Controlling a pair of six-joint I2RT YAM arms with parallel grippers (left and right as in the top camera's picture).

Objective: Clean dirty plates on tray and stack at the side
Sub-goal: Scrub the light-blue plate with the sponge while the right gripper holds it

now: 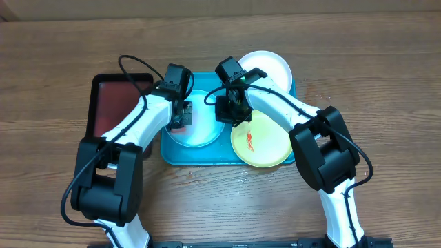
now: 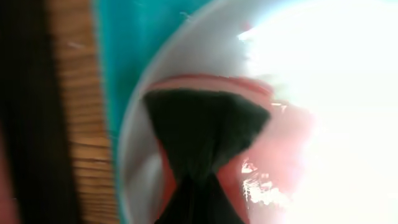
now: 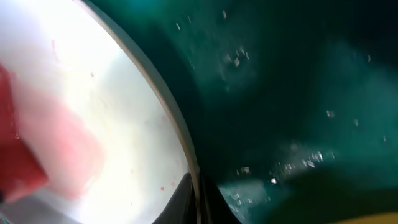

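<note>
The turquoise tray (image 1: 207, 157) holds a light blue plate (image 1: 203, 131) on its left, a yellow-green plate (image 1: 269, 148) with a red-orange smear at front right, and a white plate (image 1: 272, 65) at back right. My left gripper (image 1: 180, 118) is shut on a red sponge (image 2: 280, 162) and presses it on the light blue plate's left part (image 2: 140, 137). My right gripper (image 1: 231, 114) is shut on that plate's right rim; the right wrist view shows a finger on each side of the rim (image 3: 199, 196). Small red specks dot the plate (image 3: 124, 112).
A smaller black tray with a dark red inside (image 1: 114, 103) lies left of the turquoise tray, under my left arm. Bare wooden table (image 1: 386, 83) surrounds both trays. The turquoise tray floor (image 3: 280, 93) looks wet with droplets.
</note>
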